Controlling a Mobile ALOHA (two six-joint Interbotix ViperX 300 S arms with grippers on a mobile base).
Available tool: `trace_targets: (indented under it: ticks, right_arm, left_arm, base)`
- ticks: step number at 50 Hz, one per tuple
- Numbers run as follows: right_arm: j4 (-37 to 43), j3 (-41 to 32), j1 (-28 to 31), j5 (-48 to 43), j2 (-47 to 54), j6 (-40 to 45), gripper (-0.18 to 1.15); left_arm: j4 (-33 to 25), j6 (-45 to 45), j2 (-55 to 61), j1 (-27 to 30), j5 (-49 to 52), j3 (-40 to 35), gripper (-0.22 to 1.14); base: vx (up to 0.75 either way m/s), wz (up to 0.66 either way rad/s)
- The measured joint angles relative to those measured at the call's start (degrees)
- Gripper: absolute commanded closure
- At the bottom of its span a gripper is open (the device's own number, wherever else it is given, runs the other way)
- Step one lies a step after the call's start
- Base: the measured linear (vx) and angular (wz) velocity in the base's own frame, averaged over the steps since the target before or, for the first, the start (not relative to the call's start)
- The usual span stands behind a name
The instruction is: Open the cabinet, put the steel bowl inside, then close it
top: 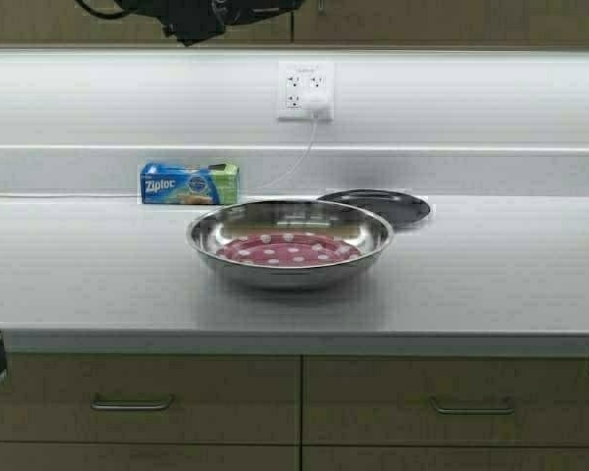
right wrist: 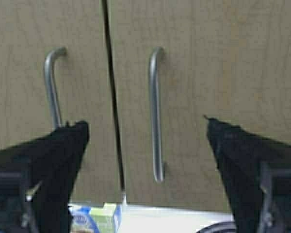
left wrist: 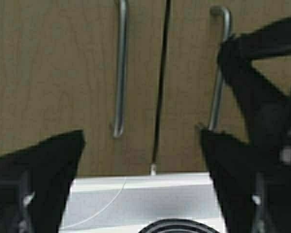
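The steel bowl (top: pixel 290 240), shiny with a red, white-dotted bottom, stands on the counter (top: pixel 98 285) near its middle, with no gripper near it. The cabinet (top: pixel 442 20) hangs above, cut off by the high view's top edge, and both its doors are shut. Facing those doors, my left gripper (left wrist: pixel 140 141) is open, with the door seam (left wrist: pixel 161 82) and the left door's handle (left wrist: pixel 120 73) between its fingers. Over on the right door, my right gripper (right wrist: pixel 145 126) is open with that door's handle (right wrist: pixel 156 116) between its fingers, not touching it.
A flat dark plate (top: pixel 378 206) lies just behind the bowl to the right. A Ziploc box (top: pixel 189 183) stands at the back wall, left of a wall outlet (top: pixel 305 91) with a white cord. Drawers with bar handles (top: pixel 133 402) sit under the counter.
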Motion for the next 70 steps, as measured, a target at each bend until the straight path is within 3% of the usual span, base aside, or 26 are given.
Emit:
trace_targets:
  ticks: [23,33,40,46,49,53,60,70]
  right_arm:
    - [0.44,-10.46,-2.37,1.32,8.09,-0.26,-0.06]
    - [0.53,-11.34,-2.72,1.32,8.44,-0.26,0.06]
    - [0.44,-12.13,-2.46,1.41,8.96,-0.35,0.42]
    - [0.44,-12.74,-2.64,1.76,9.49,-0.53,0.85]
    - [0.7,-12.74,-2.55,1.85,9.49,-0.97,1.0]
    - [0.7,-12.83,-2.64,2.02,9.49,-1.05,0.94]
    - [0.79,-12.39,-2.81,2.29,9.23,-1.05,0.9]
    - [0.79,-5.1,-1.58,2.81,3.78,-0.97,0.9]
  left_arm:
    - [-2.81,0.18,9.4,1.41,-2.72,-12.13,-0.1]
    - [-2.99,0.18,10.81,1.41,-2.99,-14.85,-0.06]
    - [-3.43,0.18,11.51,1.41,-2.99,-15.82,0.19]
    - [-3.25,0.26,12.3,2.55,-2.55,-17.23,0.61]
    - [-3.43,0.44,12.74,2.2,-1.67,-17.84,0.84]
    - [-3.43,0.62,12.83,2.46,-0.53,-18.02,0.99]
    - [-3.25,0.62,12.04,2.55,1.85,-17.4,0.87]
    - [-2.72,0.62,5.19,2.11,2.99,-8.44,0.88]
  base:
    - [0.03,0.0]
    - [0.01,0.0]
    - [0.0,0.0]
    - [0.0,0.0]
    - [0.0,0.0]
    - [0.0,0.0]
    - [0.0,0.0]
    - [0.0,0.0]
